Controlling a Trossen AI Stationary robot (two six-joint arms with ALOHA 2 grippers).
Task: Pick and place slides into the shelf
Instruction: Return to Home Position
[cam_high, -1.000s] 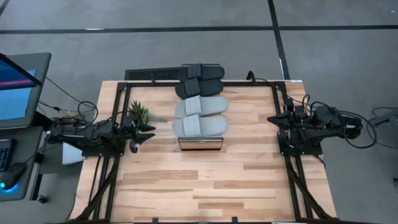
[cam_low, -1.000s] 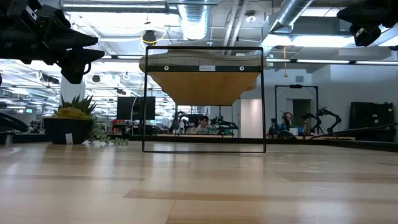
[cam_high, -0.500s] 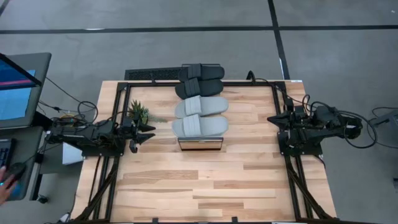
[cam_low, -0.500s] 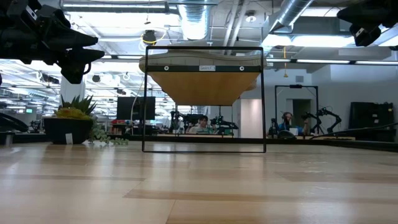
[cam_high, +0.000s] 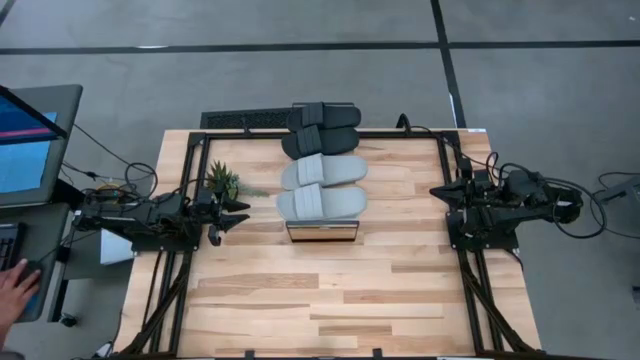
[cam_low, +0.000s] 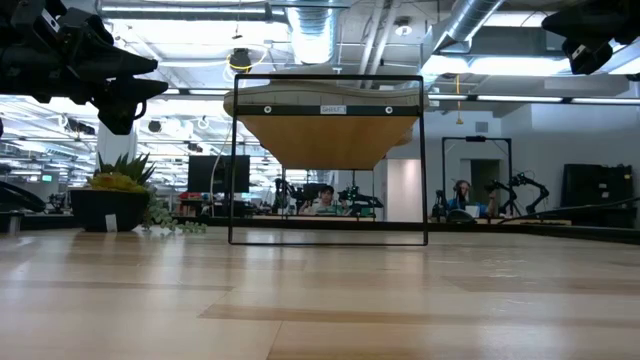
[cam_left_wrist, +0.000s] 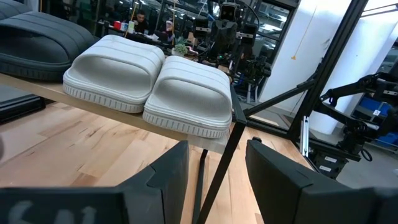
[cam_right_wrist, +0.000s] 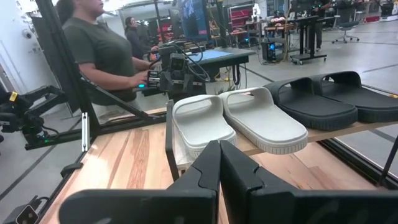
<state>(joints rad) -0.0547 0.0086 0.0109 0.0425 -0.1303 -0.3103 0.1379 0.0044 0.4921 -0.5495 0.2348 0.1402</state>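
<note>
The shelf (cam_high: 322, 232) stands mid-table, a raised light-wood board in a thin black frame (cam_low: 325, 160). All the slides lie side by side on its top, soles down: two black ones (cam_high: 322, 128) at the far end and two pale ones (cam_high: 322, 188) (cam_left_wrist: 149, 84) (cam_right_wrist: 239, 121) nearer the metal front edge. My left gripper (cam_high: 243, 214) (cam_left_wrist: 217, 168) hovers level at the table's left side, open, pointing at the shelf. My right gripper (cam_high: 433, 190) (cam_right_wrist: 219, 163) hovers level at the right side, shut, holding nothing.
A small potted plant (cam_high: 222, 182) (cam_low: 118, 195) sits on the table just beyond my left gripper. A black strip (cam_high: 245, 120) lies along the far edge. A monitor (cam_high: 30, 140) and a person's hand (cam_high: 15, 290) are left of the table.
Both arms have kept still and the slides have not moved. A person's hand has come into view at the desk left of the table.
</note>
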